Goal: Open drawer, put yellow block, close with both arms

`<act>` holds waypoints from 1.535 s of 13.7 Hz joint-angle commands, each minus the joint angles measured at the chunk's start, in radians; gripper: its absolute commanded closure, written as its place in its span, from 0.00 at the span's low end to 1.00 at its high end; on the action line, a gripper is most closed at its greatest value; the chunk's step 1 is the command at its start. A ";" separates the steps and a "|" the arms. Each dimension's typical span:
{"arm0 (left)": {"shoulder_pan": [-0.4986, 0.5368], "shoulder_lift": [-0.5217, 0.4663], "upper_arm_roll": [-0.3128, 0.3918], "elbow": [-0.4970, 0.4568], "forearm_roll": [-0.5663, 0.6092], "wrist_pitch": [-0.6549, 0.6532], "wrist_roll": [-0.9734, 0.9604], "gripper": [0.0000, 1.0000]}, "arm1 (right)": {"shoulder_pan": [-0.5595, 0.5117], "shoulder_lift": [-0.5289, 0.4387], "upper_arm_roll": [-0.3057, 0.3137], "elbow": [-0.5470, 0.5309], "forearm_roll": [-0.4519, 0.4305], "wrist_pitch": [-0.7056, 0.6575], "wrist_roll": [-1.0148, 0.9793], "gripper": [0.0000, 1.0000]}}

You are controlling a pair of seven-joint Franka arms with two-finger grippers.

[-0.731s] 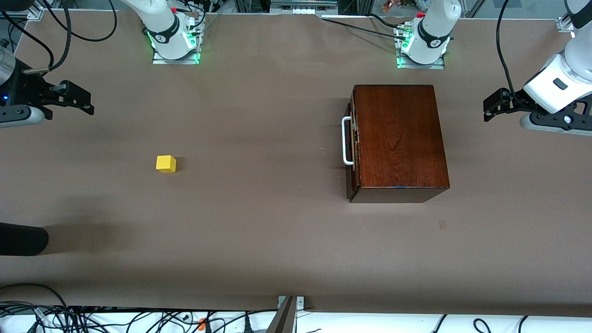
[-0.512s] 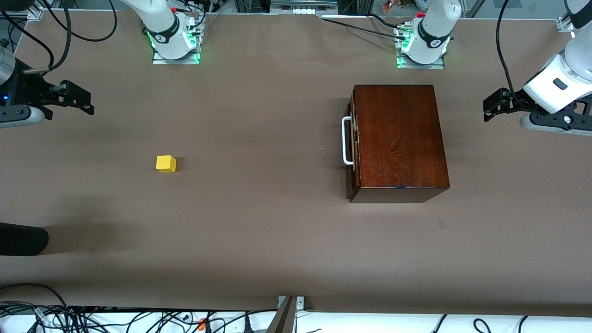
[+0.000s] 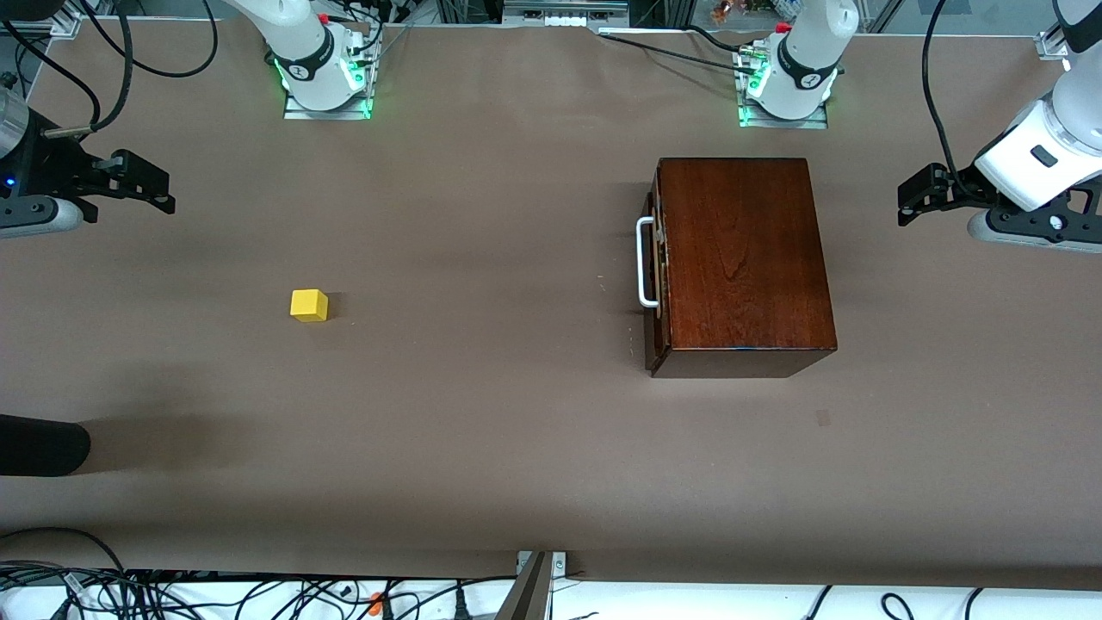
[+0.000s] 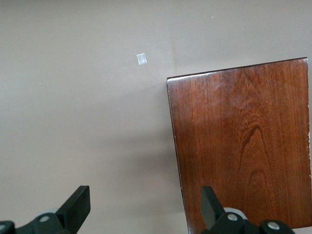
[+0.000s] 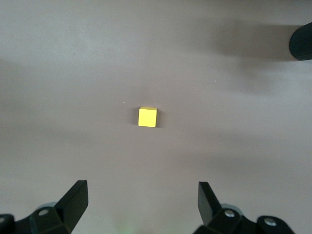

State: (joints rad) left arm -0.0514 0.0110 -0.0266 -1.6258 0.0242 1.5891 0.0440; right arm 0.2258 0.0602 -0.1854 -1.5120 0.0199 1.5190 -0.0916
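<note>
On the surface (image 3: 516, 448), nothing is altered since a moment ago: drawer (image 3: 658, 258) remains shut, yellow block (image 3: 309, 305) untouched toward the right arm's end. Left end effector (image 3: 916, 196) and right end effector (image 3: 148, 188) are unmoved; both spread, empty. Opening not yet begun.

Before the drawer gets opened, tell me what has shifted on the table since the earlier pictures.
Nothing. The left end effector hasn't moved. The right end effector, yellow block and shut drawer stayed put; nothing gripped or released, both end effectors open.
</note>
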 commanded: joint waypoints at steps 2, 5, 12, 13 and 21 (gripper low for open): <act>0.004 0.021 -0.001 0.046 -0.026 -0.029 -0.013 0.00 | -0.008 0.009 0.003 0.021 0.002 -0.011 0.003 0.00; 0.004 0.021 -0.001 0.044 -0.024 -0.029 -0.013 0.00 | -0.008 0.009 0.003 0.021 0.002 -0.011 0.003 0.00; -0.005 0.021 -0.033 0.044 -0.026 -0.184 -0.015 0.00 | -0.008 0.009 0.003 0.021 0.002 -0.011 0.001 0.00; -0.005 0.030 -0.056 0.043 -0.026 -0.211 -0.018 0.00 | -0.008 0.009 0.003 0.021 0.003 -0.010 0.001 0.00; -0.008 0.208 -0.307 0.040 -0.107 -0.083 -0.243 0.00 | -0.008 0.009 0.003 0.021 0.002 -0.010 0.001 0.00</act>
State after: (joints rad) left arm -0.0610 0.1604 -0.2461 -1.6240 -0.0838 1.4612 -0.0960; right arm 0.2254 0.0603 -0.1858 -1.5120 0.0199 1.5190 -0.0916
